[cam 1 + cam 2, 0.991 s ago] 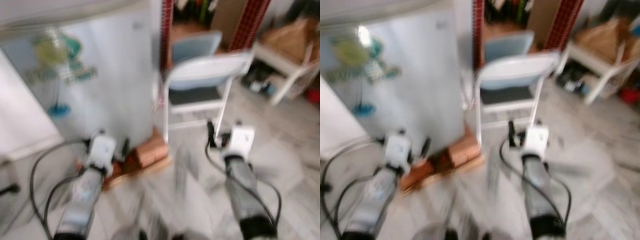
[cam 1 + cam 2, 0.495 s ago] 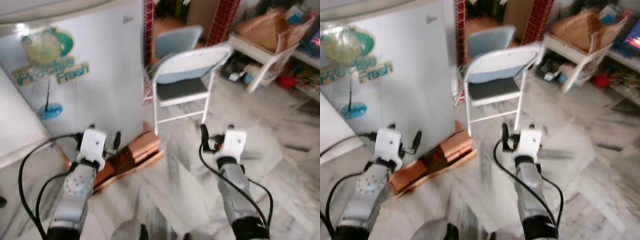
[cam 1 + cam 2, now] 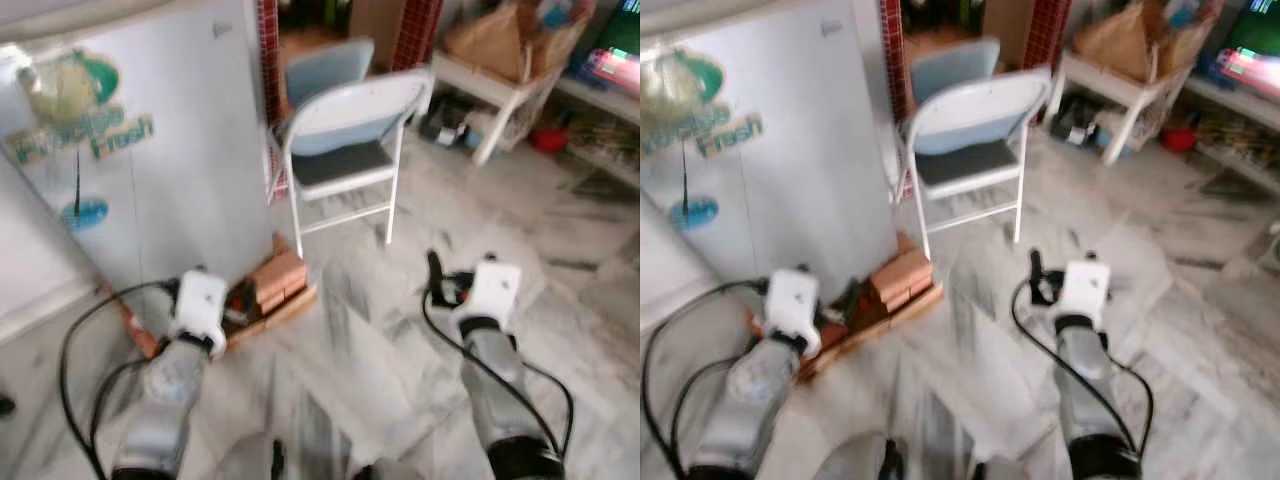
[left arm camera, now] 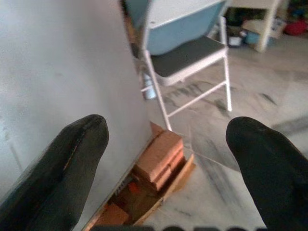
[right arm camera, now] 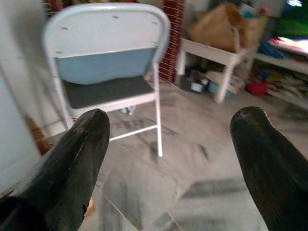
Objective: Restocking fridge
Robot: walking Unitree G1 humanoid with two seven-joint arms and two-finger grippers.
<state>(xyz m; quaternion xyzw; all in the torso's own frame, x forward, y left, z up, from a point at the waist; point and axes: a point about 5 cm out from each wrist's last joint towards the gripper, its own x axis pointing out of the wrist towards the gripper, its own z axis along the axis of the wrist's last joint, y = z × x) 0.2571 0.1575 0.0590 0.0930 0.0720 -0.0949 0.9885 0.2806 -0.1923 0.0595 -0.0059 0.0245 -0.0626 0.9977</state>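
Fridge, head views: white front door at the robot's left, raised on bricks, chair beside it; heavy and rigid, with a door edge but no handle visible to grasp. Left wrist view: left gripper spread, empty. Right wrist view: right gripper spread, empty.

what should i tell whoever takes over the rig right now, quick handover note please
Left gripper: open, holding nothing, near the fridge's lower corner.
Right gripper: open, holding nothing, pointed toward the folding chair.
Fridge: on the robot's left, propped on bricks and a wooden board; its white door faces the robot.
Done: no sign of any restocking.
Left: find the items to stock, get to the fridge door, load them.
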